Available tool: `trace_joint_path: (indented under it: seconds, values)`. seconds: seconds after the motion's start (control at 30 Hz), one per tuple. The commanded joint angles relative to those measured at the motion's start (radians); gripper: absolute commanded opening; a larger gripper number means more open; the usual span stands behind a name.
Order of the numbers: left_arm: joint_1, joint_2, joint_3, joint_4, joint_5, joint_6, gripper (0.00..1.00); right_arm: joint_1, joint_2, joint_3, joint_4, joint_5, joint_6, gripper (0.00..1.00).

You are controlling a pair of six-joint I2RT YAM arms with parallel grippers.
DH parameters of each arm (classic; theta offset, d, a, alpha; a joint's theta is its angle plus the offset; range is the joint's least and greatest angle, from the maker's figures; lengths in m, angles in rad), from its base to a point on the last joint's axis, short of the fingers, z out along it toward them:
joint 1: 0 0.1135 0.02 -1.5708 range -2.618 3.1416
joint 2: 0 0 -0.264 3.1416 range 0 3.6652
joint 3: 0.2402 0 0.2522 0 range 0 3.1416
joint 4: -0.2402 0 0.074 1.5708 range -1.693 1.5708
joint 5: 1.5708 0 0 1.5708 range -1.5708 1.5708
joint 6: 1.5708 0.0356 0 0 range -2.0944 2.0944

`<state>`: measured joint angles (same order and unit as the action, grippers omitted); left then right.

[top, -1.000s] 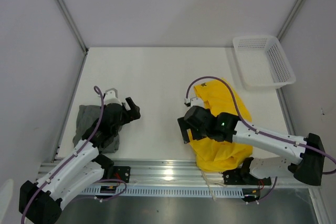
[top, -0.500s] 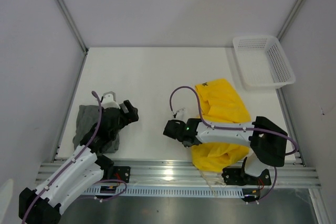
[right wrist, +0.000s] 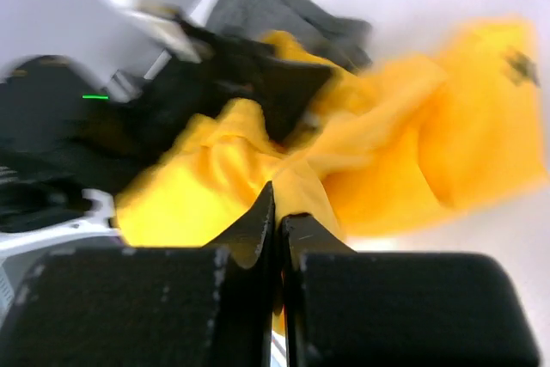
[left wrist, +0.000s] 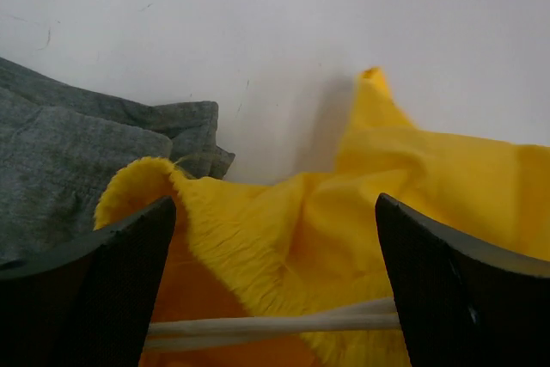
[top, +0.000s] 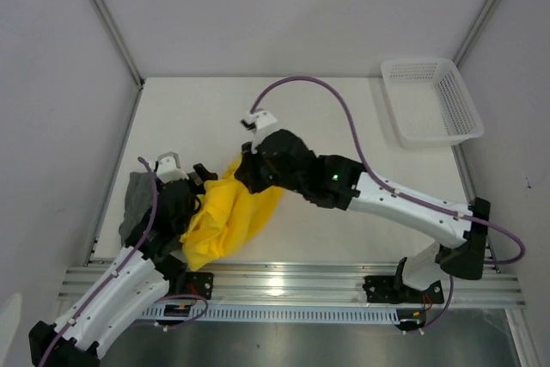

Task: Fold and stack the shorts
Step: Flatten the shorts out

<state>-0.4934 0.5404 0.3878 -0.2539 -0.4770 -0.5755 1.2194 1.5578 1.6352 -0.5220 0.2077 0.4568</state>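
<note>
Yellow cloth — soft, light and limp, so I judge it prone to bunching — trails as a crumpled heap below my right gripper (top: 245,174), whose fingers are pressed together on a fold of the yellow shorts (top: 225,217). My left gripper (left wrist: 275,212) stands spread wide, with the heap's fuzzy edge between its fingers. The grey shorts (top: 136,204) lie just to its left. The best hold is probably a hem or waistband corner. Open table (top: 344,118) lies ahead of both tools — the basket (top: 425,109) sits well apart.

The yellow shorts (top: 228,217) are bright, the grey shorts (top: 131,204) plain dark, the basket (top: 425,109) white.
</note>
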Motion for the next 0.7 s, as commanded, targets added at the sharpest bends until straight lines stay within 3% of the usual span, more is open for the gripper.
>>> trace_joint_path:
  seconds: [0.0, 0.07, 0.2, 0.33, 0.4, 0.43, 0.47, 0.5, 0.6, 0.67]
  values:
    - [-0.002, -0.007, -0.003, 0.001, -0.02, 0.009, 0.99, -0.19, -0.15, -0.238, 0.065, -0.152, 0.054, 0.0]
    - [-0.004, 0.0, -0.003, 0.004, -0.011, 0.014, 0.99, -0.27, -0.23, -0.474, 0.163, -0.189, 0.089, 0.01]
    - [-0.002, 0.019, -0.001, 0.013, 0.008, 0.016, 0.99, -0.365, -0.384, -0.754, 0.214, -0.188, 0.147, 0.03]
    - [-0.004, 0.036, 0.002, 0.024, 0.026, 0.02, 0.99, -0.429, -0.465, -0.894, 0.208, -0.208, 0.163, 0.09]
    - [-0.002, 0.038, 0.002, 0.028, 0.037, 0.022, 0.99, -0.429, -0.476, -0.923, 0.205, -0.208, 0.157, 0.2]
    - [-0.004, 0.039, 0.0, 0.034, 0.041, 0.022, 0.99, -0.425, -0.493, -0.931, 0.227, -0.218, 0.158, 0.34]
    - [-0.002, 0.043, 0.0, 0.035, 0.044, 0.023, 0.99, -0.417, -0.502, -0.936, 0.238, -0.226, 0.163, 0.38]
    - [-0.002, 0.046, 0.0, 0.035, 0.044, 0.02, 0.99, -0.396, -0.505, -0.925, 0.24, -0.217, 0.171, 0.53]
    - [-0.002, 0.058, 0.005, 0.033, 0.041, 0.02, 0.99, -0.312, -0.498, -0.868, 0.206, -0.139, 0.174, 0.76]
    - [-0.004, 0.059, 0.008, 0.03, 0.04, 0.022, 0.99, -0.261, -0.484, -0.845, 0.22, -0.116, 0.171, 0.77]
